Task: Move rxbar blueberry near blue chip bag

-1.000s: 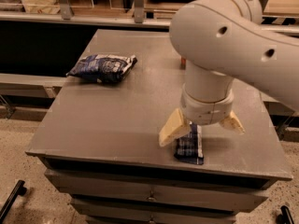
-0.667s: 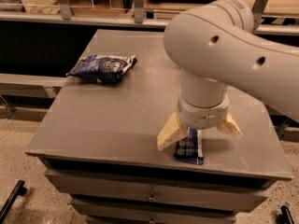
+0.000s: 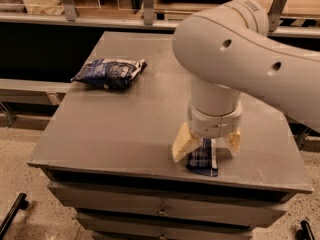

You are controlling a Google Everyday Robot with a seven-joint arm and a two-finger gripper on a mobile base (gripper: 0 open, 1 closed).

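Observation:
The rxbar blueberry [image 3: 203,161], a small flat dark navy bar with white text, lies on the grey table [image 3: 125,129] near its front edge, right of centre. My gripper [image 3: 208,145] points straight down over it. Its pale fingers [image 3: 184,144] stand one on each side of the bar, spread wider than the bar, tips at table level. The bar's far end is hidden under the wrist. The blue chip bag [image 3: 110,73], puffy and crumpled, lies at the table's back left, well apart from the bar.
The big white arm [image 3: 250,59] reaches in from the right over the table's right half. The table is a cabinet top with drawers [image 3: 160,211] below. Behind it run a dark counter and metal posts [image 3: 148,4].
The upper arm has swung a little to the left. The gripper stays down over the bar, and the bar and the chip bag have not moved.

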